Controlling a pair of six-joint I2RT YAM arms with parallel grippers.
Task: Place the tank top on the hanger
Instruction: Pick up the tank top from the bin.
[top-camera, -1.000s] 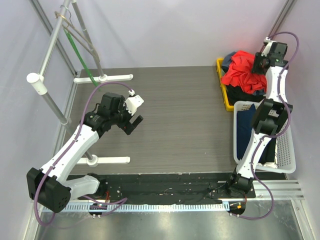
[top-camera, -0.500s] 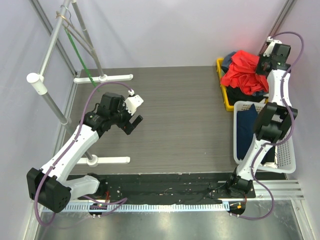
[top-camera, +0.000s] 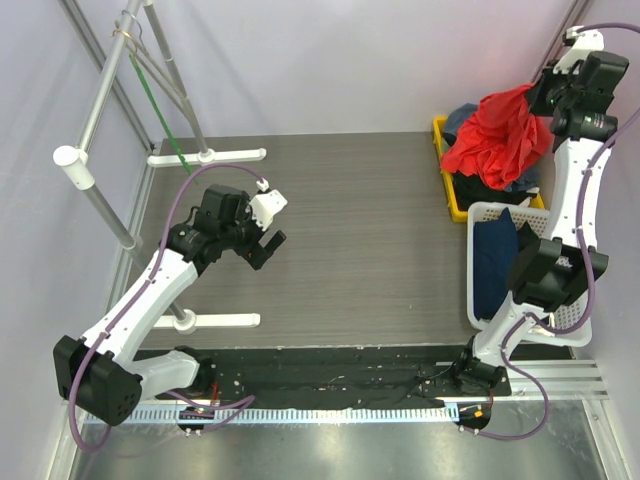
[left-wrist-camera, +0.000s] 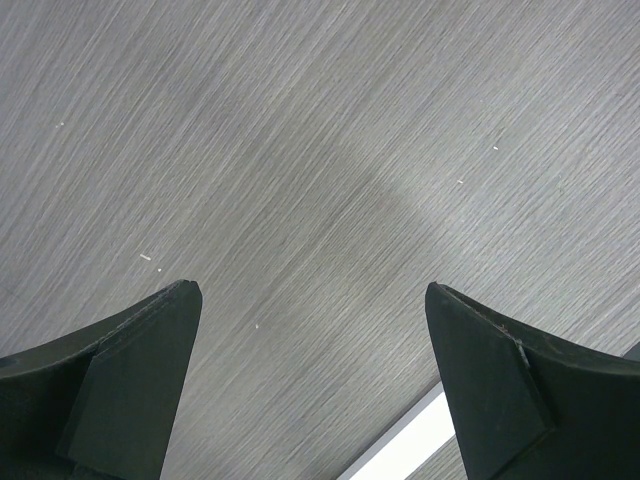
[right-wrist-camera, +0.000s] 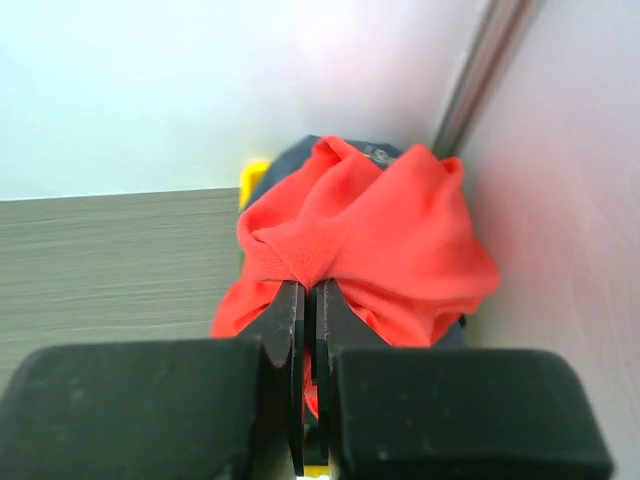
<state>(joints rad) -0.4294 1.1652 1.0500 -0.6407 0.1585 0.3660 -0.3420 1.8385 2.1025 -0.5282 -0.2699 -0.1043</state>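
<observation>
The right tool pinches a thin fold of the tank top over the far-right yellow bin; the left tool is spread. That slight pinch might slip before reaching the hanger.

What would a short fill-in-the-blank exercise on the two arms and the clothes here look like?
1. The right gripper is shut on the ____ tank top.
2. The left gripper hangs over the table with its jaws ____.
3. The dark clothes under the tank top lie in a ____ bin.
Missing words: red; open; yellow.
</observation>
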